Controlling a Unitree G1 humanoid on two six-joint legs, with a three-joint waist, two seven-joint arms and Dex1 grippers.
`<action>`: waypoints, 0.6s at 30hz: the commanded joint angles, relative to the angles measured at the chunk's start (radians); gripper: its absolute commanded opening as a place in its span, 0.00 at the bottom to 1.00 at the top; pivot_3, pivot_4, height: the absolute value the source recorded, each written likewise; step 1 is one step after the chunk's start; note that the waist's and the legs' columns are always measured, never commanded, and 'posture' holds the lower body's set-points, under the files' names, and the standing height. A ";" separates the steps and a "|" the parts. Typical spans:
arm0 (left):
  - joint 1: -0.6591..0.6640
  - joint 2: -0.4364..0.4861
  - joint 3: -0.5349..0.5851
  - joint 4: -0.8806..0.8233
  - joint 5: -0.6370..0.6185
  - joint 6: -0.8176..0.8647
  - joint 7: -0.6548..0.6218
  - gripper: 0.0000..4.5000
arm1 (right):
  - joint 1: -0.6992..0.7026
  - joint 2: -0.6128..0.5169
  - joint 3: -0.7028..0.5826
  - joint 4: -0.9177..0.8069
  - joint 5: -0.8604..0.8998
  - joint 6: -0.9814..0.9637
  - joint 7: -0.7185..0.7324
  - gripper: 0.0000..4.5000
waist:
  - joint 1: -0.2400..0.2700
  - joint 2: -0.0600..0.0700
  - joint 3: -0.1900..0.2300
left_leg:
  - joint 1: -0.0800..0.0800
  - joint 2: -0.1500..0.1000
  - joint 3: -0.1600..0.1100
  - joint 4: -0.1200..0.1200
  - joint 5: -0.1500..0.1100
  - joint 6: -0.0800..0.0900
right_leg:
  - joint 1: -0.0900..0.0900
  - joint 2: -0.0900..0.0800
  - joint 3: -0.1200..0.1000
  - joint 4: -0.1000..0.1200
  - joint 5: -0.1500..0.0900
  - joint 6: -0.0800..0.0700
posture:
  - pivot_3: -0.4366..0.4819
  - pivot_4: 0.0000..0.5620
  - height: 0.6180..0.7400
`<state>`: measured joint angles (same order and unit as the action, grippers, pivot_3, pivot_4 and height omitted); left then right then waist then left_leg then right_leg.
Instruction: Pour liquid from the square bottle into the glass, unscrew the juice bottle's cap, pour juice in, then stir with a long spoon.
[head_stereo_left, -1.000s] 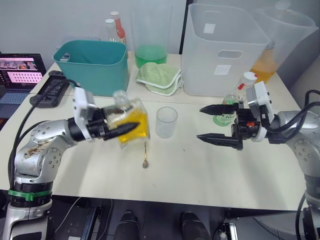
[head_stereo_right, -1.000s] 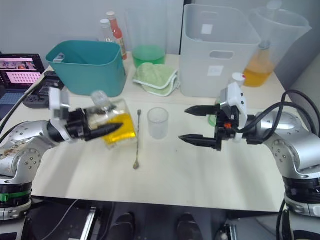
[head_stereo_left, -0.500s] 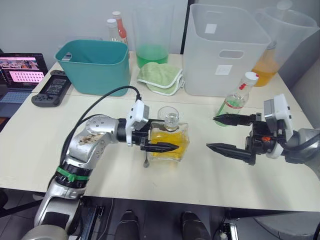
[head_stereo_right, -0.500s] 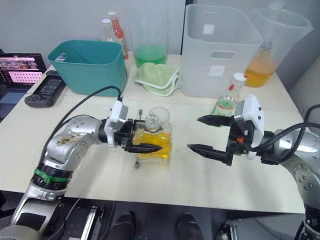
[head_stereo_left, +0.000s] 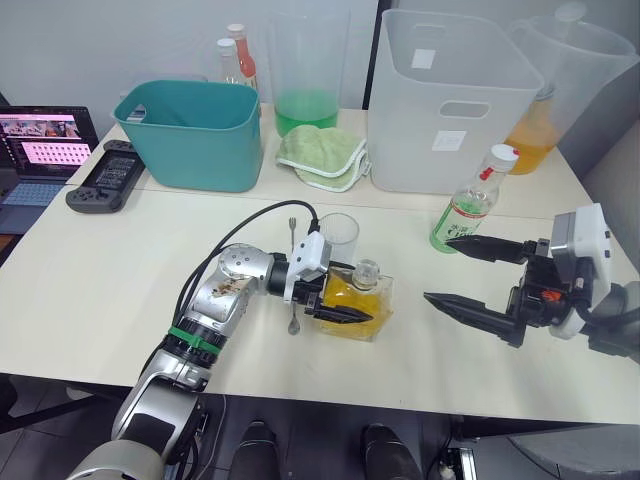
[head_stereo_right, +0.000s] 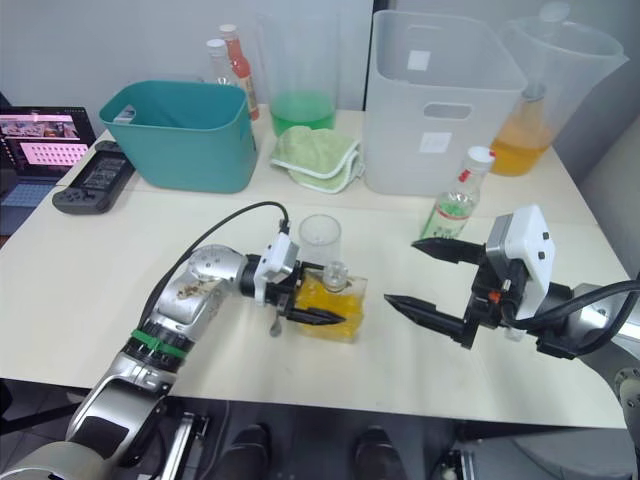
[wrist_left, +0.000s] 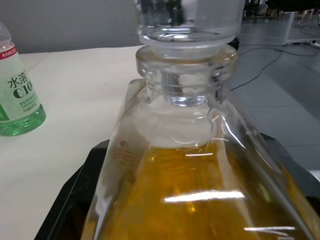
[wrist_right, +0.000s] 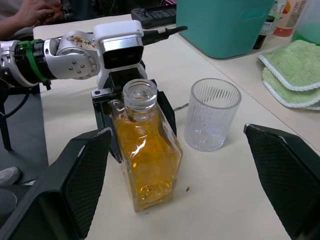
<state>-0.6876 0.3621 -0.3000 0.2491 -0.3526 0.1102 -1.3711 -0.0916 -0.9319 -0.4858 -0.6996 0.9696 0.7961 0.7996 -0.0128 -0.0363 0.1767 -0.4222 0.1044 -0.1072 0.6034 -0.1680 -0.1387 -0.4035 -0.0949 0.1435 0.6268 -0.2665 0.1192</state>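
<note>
Since the earlier frames the square bottle (head_stereo_left: 355, 306) has come down from its tilted position in the air and now stands upright on the table (head_stereo_left: 120, 290), just in front of the glass (head_stereo_left: 339, 236). Left gripper (head_stereo_left: 338, 313) stays closed around the bottle's upper body, one black finger on each side. Bottle holds amber liquid up to about its shoulder; its neck is closed with a clear stopper. Glass stands upright and looks empty, apart from the bottle. Long spoon (head_stereo_left: 293, 270) lies flat on the table beside the glass, partly hidden behind the left gripper. Right gripper (head_stereo_left: 458, 272) has drawn back toward the robot's right; its fingers are spread wide and hold nothing. It hovers above the table, well apart from the bottle. Juice bottle (head_stereo_left: 467, 202), green with a white cap still on, stands upright behind the right gripper, near the white bin (head_stereo_left: 455, 100). Teal tub (head_stereo_left: 190, 133) and green cloth (head_stereo_left: 320, 156) sit at the back of the table
</note>
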 joint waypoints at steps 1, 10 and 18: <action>-0.006 0.005 0.002 0.011 0.033 -0.025 -0.006 0.63 | 0.006 -0.008 -0.035 -0.024 0.020 -0.023 -0.008 1.00 | 0.000 0.000 0.000 | 0.000 0.000 0.000 0.001 0.000 0.000 | 0.000 0.000 0.000 0.000 0.000 0.000 | 0.48 0.27 0.95; 0.006 0.047 0.055 -0.066 -0.012 0.119 0.026 1.00 | -0.024 0.001 0.018 0.002 0.005 -0.045 -0.011 1.00 | -0.001 0.000 0.000 | 0.000 0.000 0.000 0.002 0.000 0.000 | 0.000 0.000 0.000 0.002 0.000 0.000 | 0.48 0.27 0.95; 0.002 0.075 0.081 -0.162 -0.051 0.213 0.020 1.00 | -0.029 0.012 0.055 0.015 -0.009 -0.068 -0.008 1.00 | -0.001 0.000 0.000 | 0.000 0.000 0.000 0.002 0.000 0.000 | 0.000 0.000 0.000 0.002 0.000 0.000 | 0.48 0.27 0.95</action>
<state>-0.6708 0.4361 -0.2335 0.1272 -0.3825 0.3113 -1.3483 -0.1066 -0.9200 -0.4185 -0.6771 0.9625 0.7520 0.7889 -0.0139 -0.0361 0.1766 -0.4222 0.1044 -0.1076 0.6052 -0.1680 -0.1386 -0.4030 -0.0948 0.1435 0.6287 -0.2665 0.1194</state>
